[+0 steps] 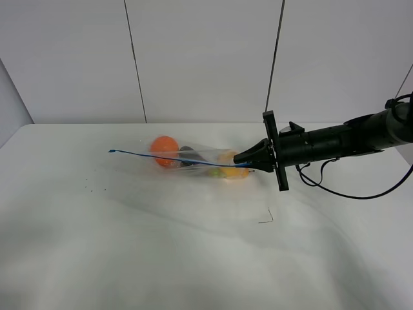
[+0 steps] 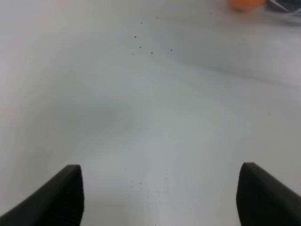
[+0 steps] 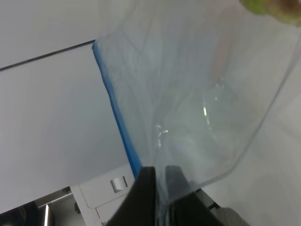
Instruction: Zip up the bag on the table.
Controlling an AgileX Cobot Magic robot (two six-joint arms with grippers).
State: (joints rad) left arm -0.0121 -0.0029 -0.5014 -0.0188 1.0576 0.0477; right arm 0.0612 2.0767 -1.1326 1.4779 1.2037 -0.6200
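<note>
Right claw (image 1: pixel 248 164) is clamped on the bag (image 1: pixel 193 158) at the near end of its blue strip (image 1: pixel 168 157); left claw (image 2: pixel 160 197) gapes over bare table (image 1: pixel 193 258). Bag's film looks thin, slippery, probably bottom-heavy; I'd pinch the strip only.

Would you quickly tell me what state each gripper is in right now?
Left gripper: open, holding nothing.
Right gripper: shut on the bag by its blue seal strip.

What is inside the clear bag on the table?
Inside the bag there is an orange round item, a dark item and a yellowish item near the right gripper. The plastic and these items hide anything else.
</note>
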